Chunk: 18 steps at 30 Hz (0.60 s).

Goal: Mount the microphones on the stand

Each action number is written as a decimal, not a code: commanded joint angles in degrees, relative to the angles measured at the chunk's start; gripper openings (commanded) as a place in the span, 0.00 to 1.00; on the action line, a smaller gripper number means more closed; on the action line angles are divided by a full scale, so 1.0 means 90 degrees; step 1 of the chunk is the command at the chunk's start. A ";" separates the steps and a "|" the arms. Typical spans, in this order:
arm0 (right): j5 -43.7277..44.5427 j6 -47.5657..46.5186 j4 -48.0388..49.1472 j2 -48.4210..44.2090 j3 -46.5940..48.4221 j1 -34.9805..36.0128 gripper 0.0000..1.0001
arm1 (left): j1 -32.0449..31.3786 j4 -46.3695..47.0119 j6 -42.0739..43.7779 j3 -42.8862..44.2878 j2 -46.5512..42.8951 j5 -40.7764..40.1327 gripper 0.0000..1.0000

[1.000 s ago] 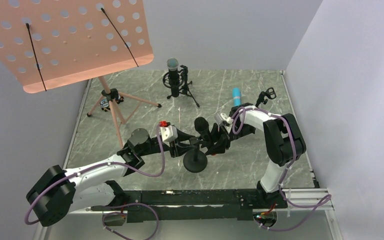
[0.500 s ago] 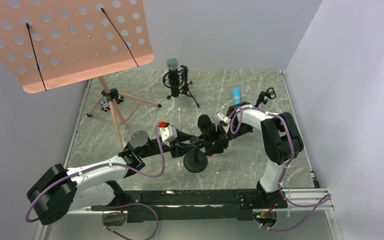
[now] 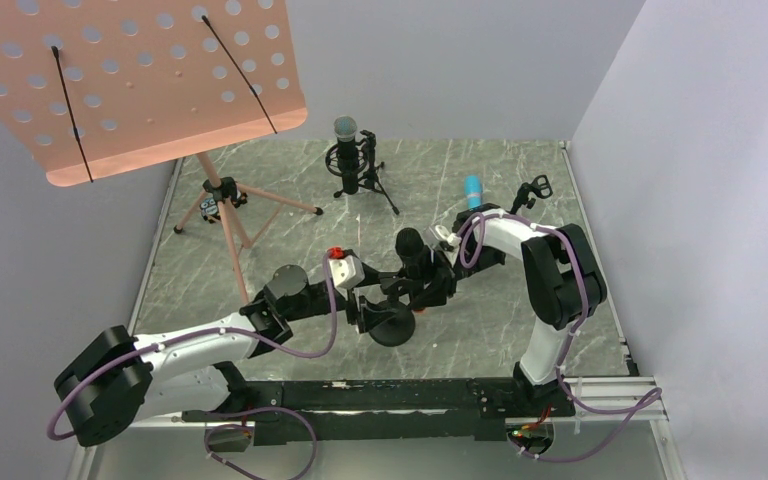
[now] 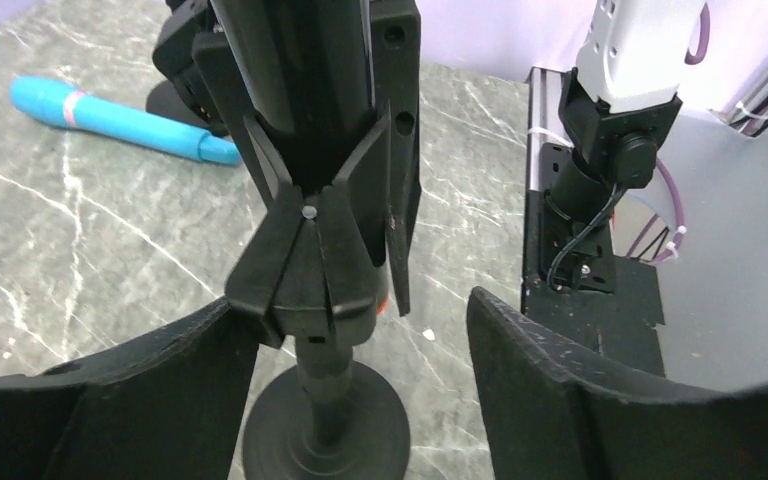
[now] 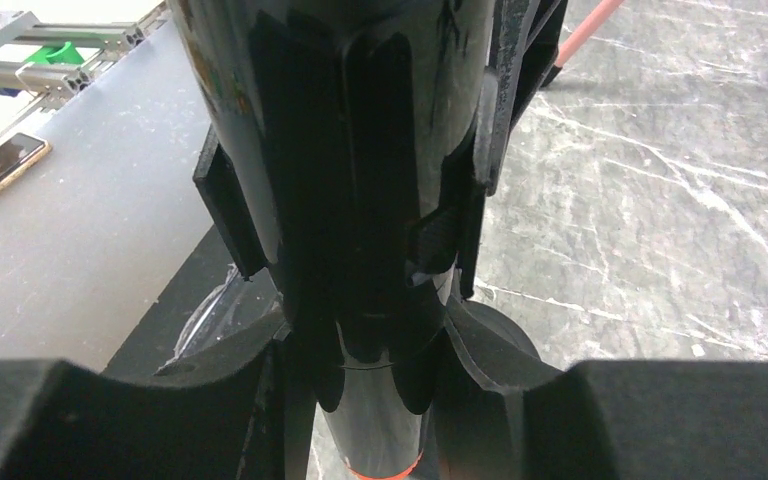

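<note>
Grey marbled tabletop (image 3: 290,190), pale lilac walls (image 3: 440,60) around it. Three mics: the all-black microphone (image 3: 410,252) stands in the round-base stand (image 3: 390,328) clip, clamped by the right gripper (image 3: 425,287). The left gripper (image 3: 368,310) is parted either side of that clip, holding nothing. The blue microphone (image 3: 473,192) lies flat just beyond the right gripper, the silver-mesh microphone (image 3: 346,140) sits in a tripod stand (image 3: 362,178) well beyond the left gripper, and one pink music stand (image 3: 140,80) is far to its left.

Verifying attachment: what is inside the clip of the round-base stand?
The all-black microphone, its orange end showing below the clip. The right gripper hides how deep it sits.
</note>
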 commanded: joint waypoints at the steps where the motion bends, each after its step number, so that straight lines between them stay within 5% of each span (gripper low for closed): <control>1: -0.0651 -0.0012 -0.0093 -0.0123 0.0009 -0.0067 0.29 | -0.0070 -0.0129 -0.0062 0.0033 -0.0182 -0.0112 0.81; 12: -0.0654 0.0024 -0.0095 -0.0108 -0.0036 -0.0155 0.59 | -0.0070 -0.0308 0.0121 -0.0210 -0.0807 -0.0258 0.93; 18: -0.0651 0.0065 -0.0084 -0.0062 -0.0054 -0.0307 0.88 | -0.0072 -0.0508 0.0191 -0.0398 -0.1194 -0.0342 0.98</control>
